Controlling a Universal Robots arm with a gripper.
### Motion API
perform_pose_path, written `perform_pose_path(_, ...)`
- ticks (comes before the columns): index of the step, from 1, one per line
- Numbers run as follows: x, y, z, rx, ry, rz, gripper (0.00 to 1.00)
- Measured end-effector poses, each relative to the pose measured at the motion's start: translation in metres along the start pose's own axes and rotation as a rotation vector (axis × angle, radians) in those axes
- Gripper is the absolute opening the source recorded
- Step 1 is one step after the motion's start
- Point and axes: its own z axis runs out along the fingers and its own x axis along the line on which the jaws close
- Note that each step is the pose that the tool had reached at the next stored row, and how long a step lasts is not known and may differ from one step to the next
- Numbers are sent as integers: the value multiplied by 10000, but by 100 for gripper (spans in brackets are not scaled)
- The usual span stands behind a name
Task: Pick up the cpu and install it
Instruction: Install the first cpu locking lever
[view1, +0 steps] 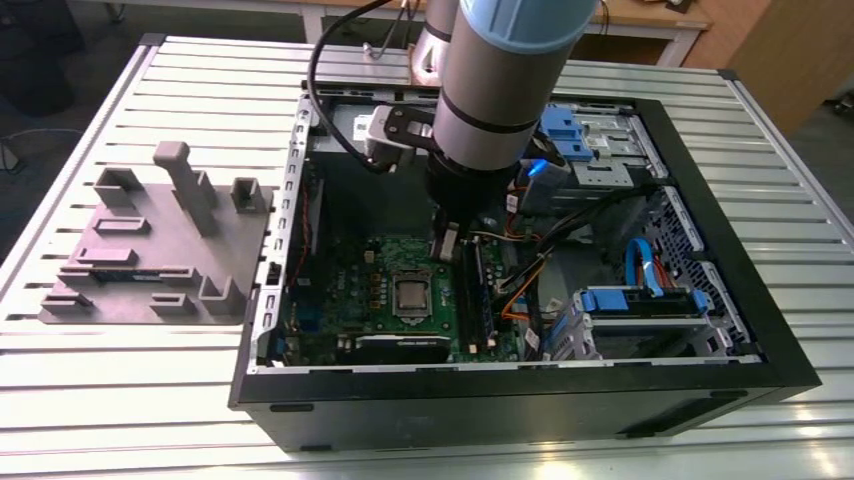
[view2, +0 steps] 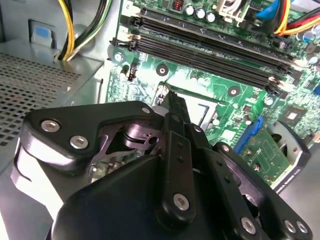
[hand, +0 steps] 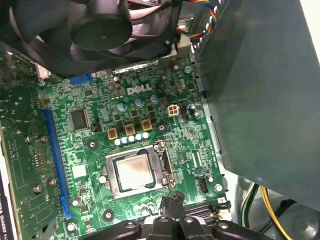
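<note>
The cpu (hand: 134, 171) is a flat square chip with a silvery top. It lies flat in the motherboard socket (hand: 165, 167), and in the exterior view the cpu (view1: 411, 293) shows at the middle of the green board. My gripper (view1: 447, 245) hangs inside the open computer case, a little above the board beside the socket, on the side of the memory slots. In both wrist views the gripper (hand: 170, 202) (view2: 174, 97) has its black fingers pressed together with nothing between them. The gripper's body hides part of the socket (view2: 200, 102) in the second wrist view.
The black computer case (view1: 534, 385) lies open on a slatted metal table. A grey fixture (view1: 147, 250) with upright posts stands at the exterior view's left. Memory slots (view2: 200, 50), a black fan (hand: 110, 30), a grey metal box (hand: 260, 100), cables and blue drive bays (view1: 641, 300) crowd the board.
</note>
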Motion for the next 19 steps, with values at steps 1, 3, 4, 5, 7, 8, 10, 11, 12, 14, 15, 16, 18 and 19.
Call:
perform_pose_path(1, 0, 0, 1, -6, 13, -143, 10)
perform_pose_path(3, 1, 0, 5, -18, 32, -446, 10)
perform_pose_path(4, 9, -1, 7, -17, 38, -510, 10)
perform_pose_path(5, 15, -2, 9, -16, 37, -544, 10)
perform_pose_path(7, 32, -5, 9, -16, 42, -588, 10)
perform_pose_path(8, 37, -6, 8, -16, 43, -608, 10)
perform_pose_path(10, 48, -9, 9, -15, 57, -652, 10)
perform_pose_path(11, 50, -9, 12, -9, 88, -673, 10)
perform_pose_path(12, 51, -10, 16, -1, 134, -701, 10)
perform_pose_path(14, 53, -10, 19, 32, 303, -745, 10)
perform_pose_path(15, 54, -11, 21, 51, 398, -764, 10)
perform_pose_path(16, 56, -13, 26, 63, 461, -792, 10)
perform_pose_path(18, 59, -13, 37, 79, 567, -867, 10)
perform_pose_path(19, 60, -14, 45, 83, 606, -921, 10)
